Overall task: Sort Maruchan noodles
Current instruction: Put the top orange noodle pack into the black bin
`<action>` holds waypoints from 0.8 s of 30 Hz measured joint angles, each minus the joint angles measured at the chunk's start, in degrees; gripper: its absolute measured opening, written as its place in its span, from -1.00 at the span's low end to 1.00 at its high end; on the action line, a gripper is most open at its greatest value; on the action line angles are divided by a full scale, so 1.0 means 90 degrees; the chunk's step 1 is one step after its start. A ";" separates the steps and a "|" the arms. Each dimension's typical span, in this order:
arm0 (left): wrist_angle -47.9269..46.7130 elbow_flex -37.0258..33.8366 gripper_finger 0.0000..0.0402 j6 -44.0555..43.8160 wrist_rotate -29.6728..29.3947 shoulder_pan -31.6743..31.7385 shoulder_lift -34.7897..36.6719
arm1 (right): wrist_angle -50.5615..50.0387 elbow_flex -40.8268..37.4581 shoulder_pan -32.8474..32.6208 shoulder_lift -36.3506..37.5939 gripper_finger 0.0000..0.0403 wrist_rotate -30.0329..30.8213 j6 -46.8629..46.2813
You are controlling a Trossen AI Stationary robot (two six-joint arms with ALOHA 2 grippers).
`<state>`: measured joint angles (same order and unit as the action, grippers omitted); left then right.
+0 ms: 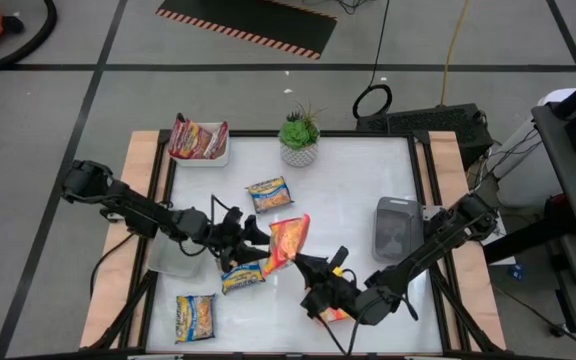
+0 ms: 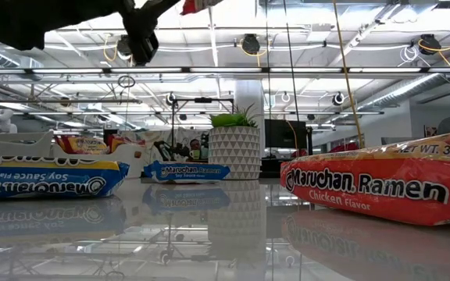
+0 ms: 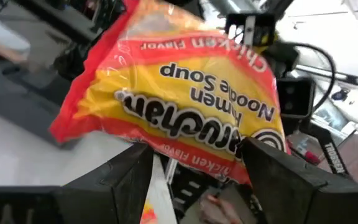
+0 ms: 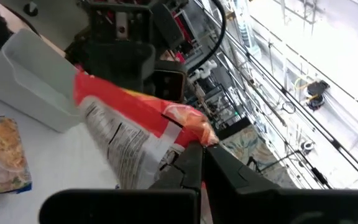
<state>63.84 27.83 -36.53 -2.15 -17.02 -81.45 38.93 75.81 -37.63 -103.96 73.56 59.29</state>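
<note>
**Orange chicken packet held by the right arm above mid-table**

High view: the left gripper (image 1: pixel 258 240) and the right gripper (image 1: pixel 303 262) meet at an orange-red chicken packet (image 1: pixel 288 240) lifted over the table's middle. A blue-and-yellow packet (image 1: pixel 268 194) lies behind it, another (image 1: pixel 243 276) just below the left gripper, a third (image 1: pixel 195 316) near the front left corner. Dark red packets (image 1: pixel 198 139) fill the white tray (image 1: pixel 218 158) at the back left, beside a potted plant (image 1: pixel 299 138). A grey tray (image 1: pixel 396 227) sits on the right.

Low view: an orange packet (image 2: pixel 381 186) lies close on the right, blue ones left and centre.

Left wrist view: the fingers (image 3: pixel 120 180) stand apart, not closed on the packet's lower edge.

Right wrist view: the fingers (image 4: pixel 188 165) are pressed together, pinching the packet's corner.
</note>
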 joint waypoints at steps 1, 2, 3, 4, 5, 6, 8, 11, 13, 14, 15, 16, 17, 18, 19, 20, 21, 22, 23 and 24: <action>0.0072 0.0000 0.26 -0.0009 0.0001 0.0000 0.0000 | -0.0071 0.0000 -0.0044 0.0021 -1.00 0.0000 0.0000; 0.0110 0.0002 0.26 -0.0129 -0.0001 0.0000 0.0002 | -0.0129 0.0000 -0.0086 0.0045 -1.00 -0.0001 0.0004; 0.0135 0.0002 0.26 -0.0346 -0.0020 0.0000 0.0005 | -0.0243 0.0000 -0.0137 0.0100 -1.00 -0.0009 0.0007; 0.0171 0.0002 0.26 -0.0607 -0.0076 0.0000 0.0004 | -0.0420 -0.0002 -0.0205 0.0173 -1.00 -0.0017 0.0037; 0.0243 0.0002 0.26 -0.0855 -0.0093 0.0002 0.0002 | -0.0632 -0.0002 -0.0277 0.0282 -1.00 -0.0036 0.0137; 0.0352 0.0002 0.26 -0.1103 -0.0093 0.0007 0.0003 | -0.0827 -0.0004 -0.0365 0.0401 -1.00 -0.0050 0.0240; 0.0480 0.0002 0.26 -0.1565 -0.0095 0.0007 0.0007 | -0.1077 -0.0005 -0.0570 0.0660 -1.00 -0.0102 0.0494; 0.0732 0.0002 0.26 -0.2378 -0.0096 -0.0027 0.0002 | -0.1101 -0.0005 -0.0868 0.0984 -1.00 -0.0205 0.0820; 0.0859 0.0040 0.26 -0.2944 -0.0100 -0.0085 0.0007 | -0.1109 -0.0005 -0.0966 0.1134 -1.00 -0.0297 0.1011; 0.0850 0.0080 0.26 -0.3109 -0.0099 -0.0113 0.0005 | -0.1107 -0.0005 -0.0971 0.1194 -1.00 -0.0372 0.1101; 0.0832 0.0118 0.26 -0.3221 -0.0100 -0.0150 0.0005 | -0.1102 -0.0005 -0.0961 0.1224 -1.00 -0.0405 0.1221; 0.0814 0.0170 0.26 -0.3318 -0.0102 -0.0206 0.0005 | -0.1104 -0.0005 -0.0914 0.1251 -1.00 -0.0502 0.1346; 0.0743 0.0257 0.26 -0.3380 -0.0123 -0.0261 0.0005 | -0.1074 -0.0005 -0.0854 0.1257 -1.00 -0.0600 0.1490; 0.0658 0.0338 0.26 -0.3411 -0.0172 -0.0318 0.0005 | -0.1024 -0.0005 -0.0778 0.1256 -1.00 -0.0694 0.1664; 0.0503 0.0425 0.26 -0.3405 -0.0244 -0.0386 0.0005 | -0.0880 -0.0005 -0.0698 0.1248 -1.00 -0.0741 0.1894; 0.0330 0.0521 0.26 -0.3369 -0.0305 -0.0455 0.0004 | -0.0726 -0.0005 -0.0617 0.1242 -1.00 -0.0788 0.2136; 0.0190 0.0620 0.26 -0.3303 -0.0398 -0.0528 0.0002 | -0.0555 -0.0005 -0.0532 0.1240 -1.00 -0.0839 0.2387; 0.0096 0.0718 0.26 -0.3224 -0.0472 -0.0596 0.0002 | -0.0327 -0.0005 -0.0449 0.1240 -1.00 -0.0848 0.2669; 0.0042 0.0820 0.26 -0.3152 -0.0555 -0.0660 0.0002 | -0.0102 -0.0005 -0.0379 0.1240 -1.00 -0.0845 0.2947; 0.0005 0.0912 0.26 -0.3078 -0.0644 -0.0725 0.0002 | 0.0117 -0.0005 -0.0311 0.1242 -1.00 -0.0852 0.3193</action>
<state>63.88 36.05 -64.24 -7.95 -23.54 -81.43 39.99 75.77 -40.43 -92.77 65.89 88.03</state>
